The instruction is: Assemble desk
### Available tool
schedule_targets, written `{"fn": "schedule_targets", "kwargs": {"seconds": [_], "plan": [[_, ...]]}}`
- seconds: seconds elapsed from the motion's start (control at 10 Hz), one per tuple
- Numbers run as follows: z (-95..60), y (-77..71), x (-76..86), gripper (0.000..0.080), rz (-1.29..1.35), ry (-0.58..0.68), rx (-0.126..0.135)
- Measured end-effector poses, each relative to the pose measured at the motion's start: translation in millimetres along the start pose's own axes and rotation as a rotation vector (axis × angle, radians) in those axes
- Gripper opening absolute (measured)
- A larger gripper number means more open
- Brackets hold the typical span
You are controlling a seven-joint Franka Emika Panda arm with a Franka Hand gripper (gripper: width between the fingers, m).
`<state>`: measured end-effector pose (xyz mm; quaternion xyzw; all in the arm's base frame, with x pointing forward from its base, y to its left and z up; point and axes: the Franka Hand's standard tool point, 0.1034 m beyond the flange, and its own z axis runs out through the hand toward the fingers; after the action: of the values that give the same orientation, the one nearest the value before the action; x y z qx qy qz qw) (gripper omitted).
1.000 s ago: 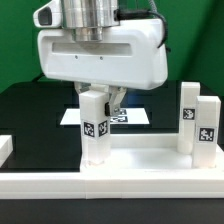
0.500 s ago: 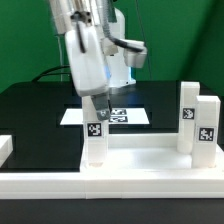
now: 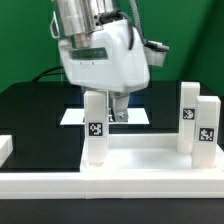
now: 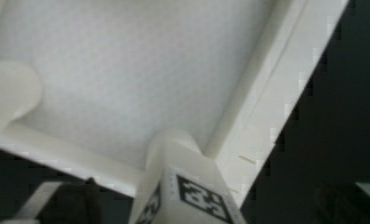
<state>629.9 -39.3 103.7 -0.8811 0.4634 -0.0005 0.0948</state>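
The desk panel (image 3: 150, 160) is seen lying flat across the lower part of the exterior view, its raised rim forming a shallow tray whose near wall runs along the bottom of the frame. Nothing loose is seen in the visible part of the recess inside the rim, which is partly hidden by the near wall; the same recess is shown in the wrist view as a bare, pale floor bounded by a bright rim wall (image 4: 280, 95). Three legs are seen standing upright at the panel. One leg (image 3: 95, 128), bearing a black-and-white tag on its face, is placed at lower centre of the exterior view, at the panel's corner, and its lower part and tag are also caught by the wrist camera (image 4: 200, 190). Two further tagged legs are seen at the right of the frame, a taller-looking one (image 3: 189, 115) behind and another (image 3: 206, 128) just beside it, nearer the frame's right edge. The gripper (image 3: 107, 107) is held directly above the central leg, in the upper middle of the frame; its fingers (image 3: 118, 108) appear spread apart, with the leg's top close beside them and no firm grasp shown. The marker board (image 3: 135, 117) is partly seen lying on the dark table (image 3: 30, 115) behind the gripper.
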Motion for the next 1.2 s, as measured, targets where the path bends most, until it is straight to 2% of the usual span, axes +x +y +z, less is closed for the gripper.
{"fn": "schedule_targets", "kwargs": {"seconds": [0.1,0.3,0.4,0.5,0.6,0.7,0.8,0.9,1.0,1.1,1.2], "plan": [[0.6,0.6,0.7,0.0639,-0.025,0.003,-0.004],[1.1,1.6,1.4,0.0646,-0.160,0.004,-0.008],[-0.3,3.5,2.6,0.0646,-0.319,0.005,-0.035],[-7.3,1.6,6.2,0.0649,-0.573,0.009,-0.091],[-10.9,-3.4,8.2,0.0649,-0.680,0.020,-0.101],[-8.2,-0.6,7.8,0.0649,-0.618,0.018,-0.102],[-7.9,-0.4,7.9,0.0528,-0.601,0.019,-0.103],[-7.9,-0.3,8.0,0.0528,-0.598,0.019,-0.104],[-7.7,0.2,8.3,0.0346,-0.537,0.022,-0.103],[-7.8,2.5,10.5,0.0297,-0.446,0.029,-0.106],[-7.6,2.6,10.5,0.0297,-0.397,0.031,-0.105]]}}
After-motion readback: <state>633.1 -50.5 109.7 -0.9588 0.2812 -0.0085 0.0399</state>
